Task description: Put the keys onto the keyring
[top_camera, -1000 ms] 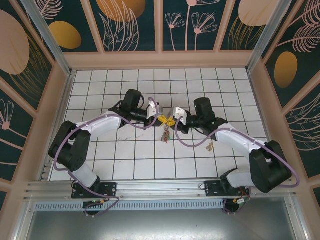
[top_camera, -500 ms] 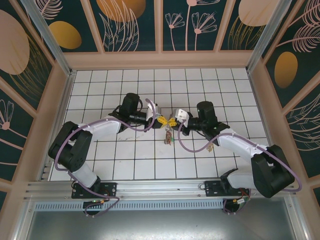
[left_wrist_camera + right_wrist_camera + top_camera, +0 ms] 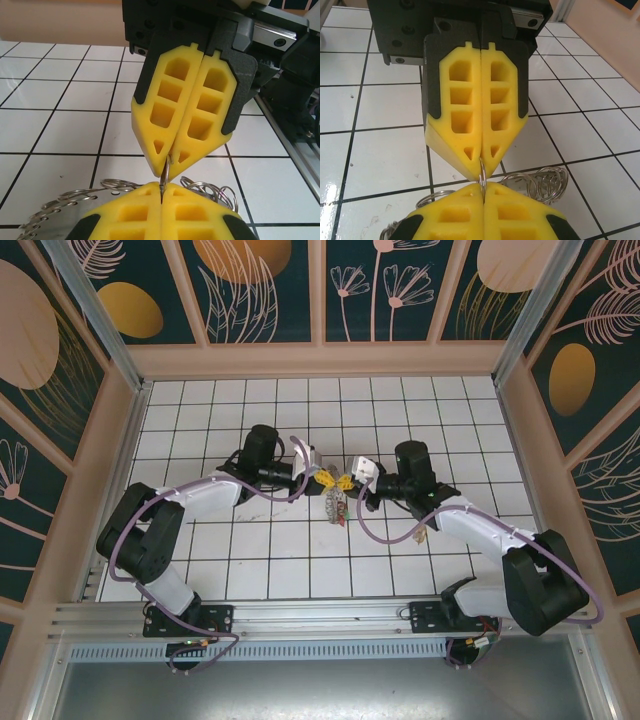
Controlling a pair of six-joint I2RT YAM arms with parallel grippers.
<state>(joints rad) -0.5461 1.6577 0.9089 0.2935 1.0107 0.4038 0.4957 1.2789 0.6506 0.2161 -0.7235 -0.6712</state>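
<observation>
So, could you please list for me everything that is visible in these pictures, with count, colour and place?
Silvery-grey metal keyring with small loops along its rim: one, silver, table centre, below the meeting grippers; both pinch a thin ring of it.
Small brass-coloured key-like piece: one, yellowish, on a tile to the right of the grippers; too small to be sure it is a key.
White tiled table: one, white with black lines.
Patterned wall panels: several, dark teal with peach plants, around the table.
Left gripper: one, yellow and black, shut on the keyring.
Right gripper: one, yellow and black, shut on the keyring, tip to tip with the left.
</observation>
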